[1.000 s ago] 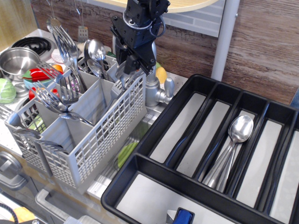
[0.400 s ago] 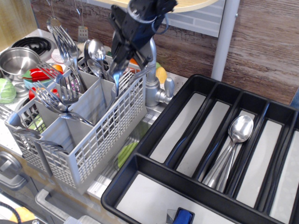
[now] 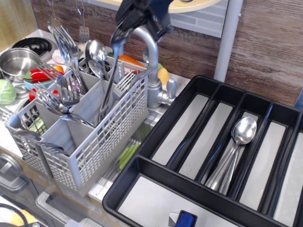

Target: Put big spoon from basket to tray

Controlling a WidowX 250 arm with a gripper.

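Note:
My gripper (image 3: 125,26) is at the top of the view, above the back of the light grey basket (image 3: 97,142). It is shut on the big spoon (image 3: 109,80), gripping it near the bowl. The spoon hangs bowl up. Its long thin handle slants down, and the tip is still inside a rear compartment of the basket. The black tray (image 3: 161,127) lies to the right. One of its long compartments holds several steel spoons (image 3: 238,139). More spoons (image 3: 97,53) and forks (image 3: 66,49) stand in the basket's other compartments.
A chrome faucet (image 3: 152,66) curves up right behind the basket, close under my gripper. A steel pot (image 3: 16,60), a stove burner (image 3: 31,45) and toy vegetables (image 3: 6,91) are at the far left. A grey post (image 3: 227,38) stands behind the tray.
My gripper has risen from down in the basket's rear compartment to the top of the view. It has drawn the big spoon up with it, so most of the handle now shows.

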